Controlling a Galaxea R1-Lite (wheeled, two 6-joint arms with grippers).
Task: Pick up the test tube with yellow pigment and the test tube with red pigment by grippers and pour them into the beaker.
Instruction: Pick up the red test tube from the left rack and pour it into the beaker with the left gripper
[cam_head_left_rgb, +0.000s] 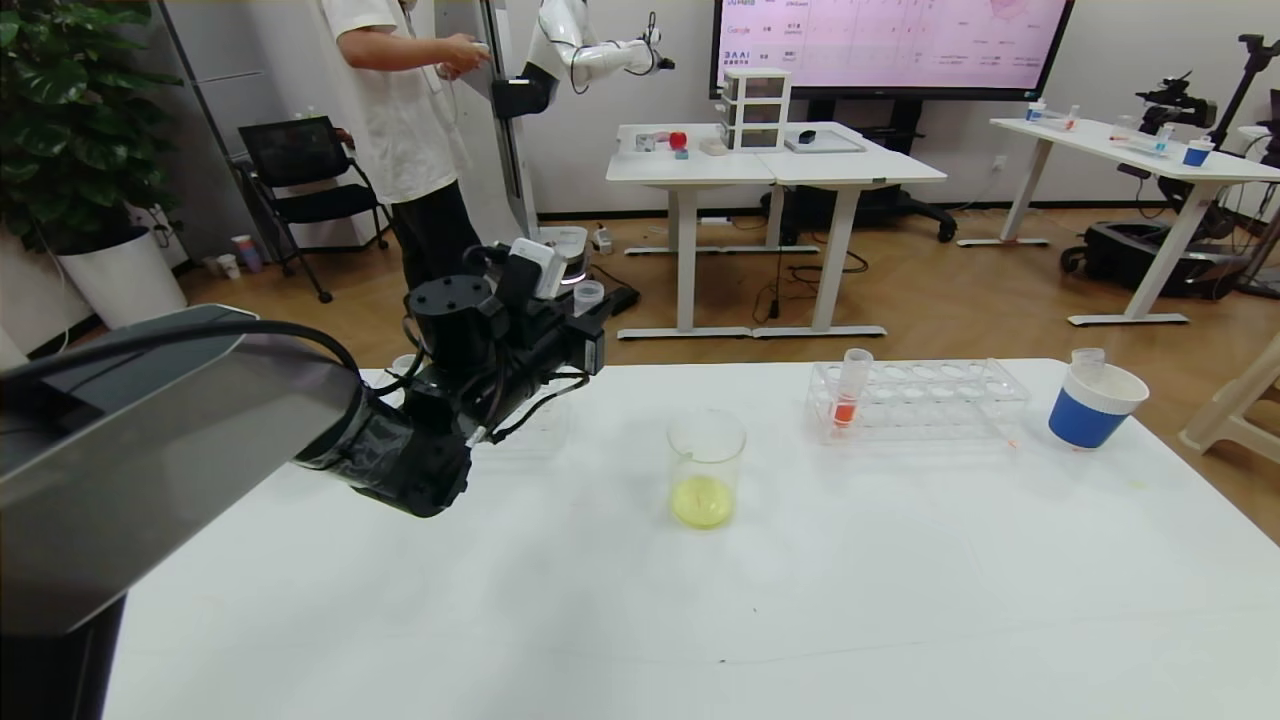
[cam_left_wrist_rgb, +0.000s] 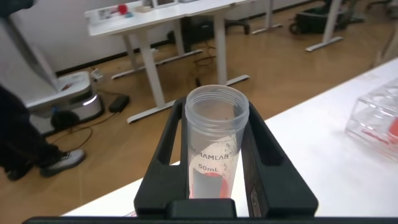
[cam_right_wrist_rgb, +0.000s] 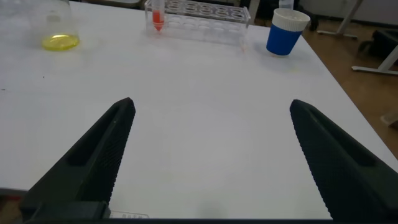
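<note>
Left gripper grasps a red tube, left of beaker; next: pour it into beaker. Right gripper gapes, idle.

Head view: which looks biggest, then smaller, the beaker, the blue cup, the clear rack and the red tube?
1. The clear rack, by far the widest.
2. The beaker and the blue cup look about alike; the beaker sits nearer, so I won't rank them.
3. The red tube, slimmest, standing in the rack.
</note>
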